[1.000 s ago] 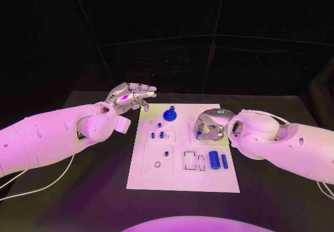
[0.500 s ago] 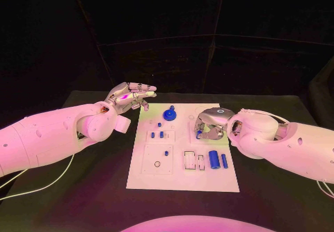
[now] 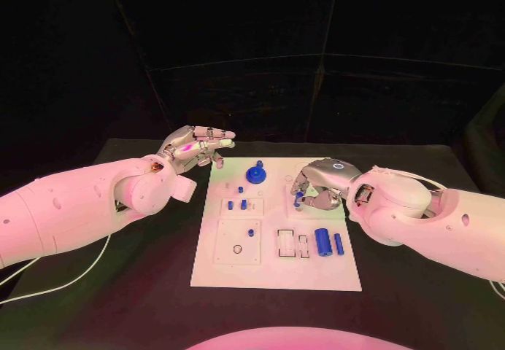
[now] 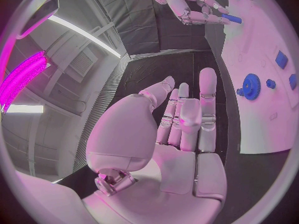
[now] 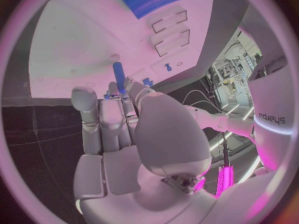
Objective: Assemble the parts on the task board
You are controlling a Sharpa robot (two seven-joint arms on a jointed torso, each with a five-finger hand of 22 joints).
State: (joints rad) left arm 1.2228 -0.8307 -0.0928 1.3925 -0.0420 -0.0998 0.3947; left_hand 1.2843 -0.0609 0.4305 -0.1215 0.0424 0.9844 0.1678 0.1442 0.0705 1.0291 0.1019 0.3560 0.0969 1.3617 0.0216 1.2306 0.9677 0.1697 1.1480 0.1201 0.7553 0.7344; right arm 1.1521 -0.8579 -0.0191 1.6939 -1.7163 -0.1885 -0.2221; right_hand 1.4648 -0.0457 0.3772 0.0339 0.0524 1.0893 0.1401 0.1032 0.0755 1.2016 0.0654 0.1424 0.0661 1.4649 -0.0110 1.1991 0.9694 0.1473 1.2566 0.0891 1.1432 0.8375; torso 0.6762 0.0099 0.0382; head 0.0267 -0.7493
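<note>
Right robot hand (image 3: 319, 184) pinches blue peg (image 3: 299, 202) (over task board (image 3: 276, 271)).

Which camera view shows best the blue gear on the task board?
The head view: the blue gear sits unobstructed near the far end of the task board, its position clear. The left wrist view also shows it, with visible teeth, but near the picture's edge and distorted. In the right wrist view I cannot make it out.

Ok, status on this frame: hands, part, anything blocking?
Left hand open, off the task board's far left corner. Right hand pinching a small blue peg above the board. Nothing in the way.
</note>
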